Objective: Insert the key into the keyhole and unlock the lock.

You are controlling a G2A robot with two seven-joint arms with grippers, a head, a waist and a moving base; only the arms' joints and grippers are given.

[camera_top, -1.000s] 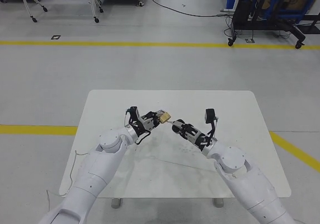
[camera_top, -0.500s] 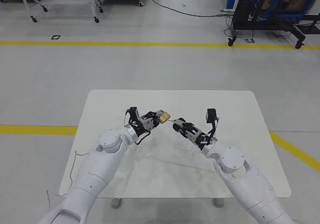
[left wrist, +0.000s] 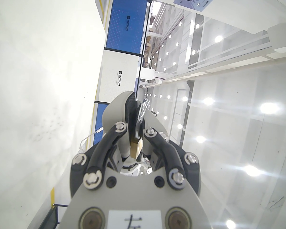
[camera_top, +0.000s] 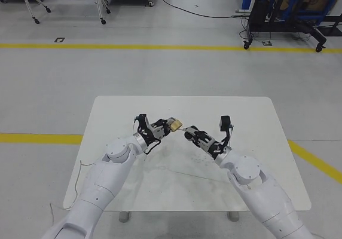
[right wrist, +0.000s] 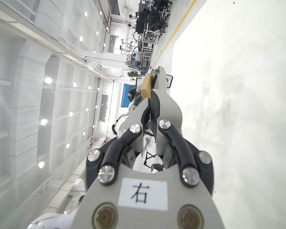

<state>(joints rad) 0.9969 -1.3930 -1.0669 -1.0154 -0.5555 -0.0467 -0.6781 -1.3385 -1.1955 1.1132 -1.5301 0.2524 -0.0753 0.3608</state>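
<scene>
A small brass padlock [camera_top: 175, 125] is held above the middle of the white table [camera_top: 243, 113] by my left gripper [camera_top: 170, 125], which is shut on it. In the left wrist view the brass body [left wrist: 135, 148] and silver shackle [left wrist: 143, 110] sit between the shut fingers [left wrist: 124, 110]. My right gripper [camera_top: 188, 132] faces it from the other side, with its tips right at the lock. In the right wrist view the fingers [right wrist: 162, 106] are shut and the lock [right wrist: 146, 86] stands just past their tips. The key is almost wholly hidden between the pads.
Both arms meet over the table's centre, raised off the surface. The tabletop [right wrist: 240, 84] around them is bare apart from faint smudges. Grey floor with yellow lines [camera_top: 27, 138] surrounds the table, and a dark equipment cart [camera_top: 284, 24] stands far back right.
The right gripper has crept slightly away from the lock. The left gripper and padlock have stayed almost still.
</scene>
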